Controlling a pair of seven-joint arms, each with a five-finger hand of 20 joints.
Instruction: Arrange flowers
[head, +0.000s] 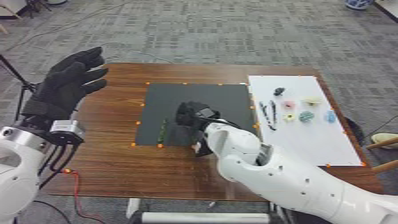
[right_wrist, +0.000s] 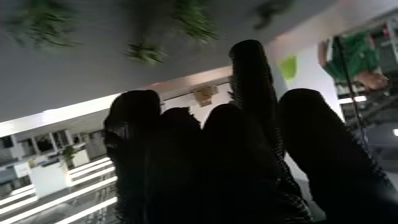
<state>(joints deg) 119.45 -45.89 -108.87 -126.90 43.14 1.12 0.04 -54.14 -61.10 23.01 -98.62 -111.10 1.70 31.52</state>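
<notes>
Presently | right hand over black mat, fingers curled, hold unclear | left hand relaxed

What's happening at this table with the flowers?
The robot's right hand is low over the black mat, to the right of a thin green stem; I can't tell whether it holds anything. The left hand is raised at the table's left side, fingers open. The small coloured flowers lie spread out on the white sheet, so they look yet to be arranged.
</notes>
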